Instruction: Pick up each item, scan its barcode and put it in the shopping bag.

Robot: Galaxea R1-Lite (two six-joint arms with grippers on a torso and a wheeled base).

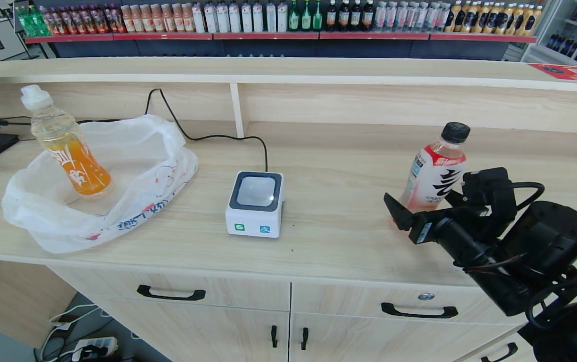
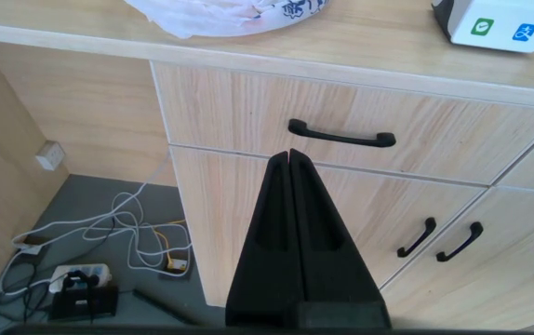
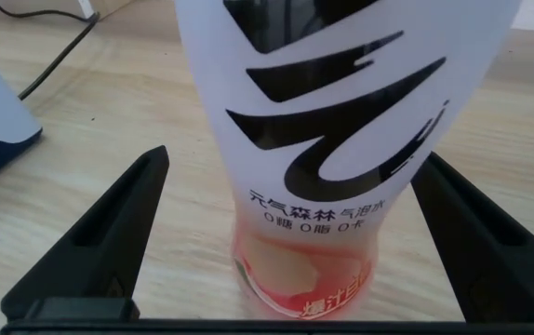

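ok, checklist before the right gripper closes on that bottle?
1. Right gripper open, fingers either side of the bottle: ok.
2. Bottle upright on the counter, cap on: ok.
3. Which side the barcode faces: cannot tell.
4. Scanner window uncovered: ok.
5. Bag mouth open, orange bottle standing inside: ok.
6. Left gripper shut, low in front of the drawers, off the counter: ok.
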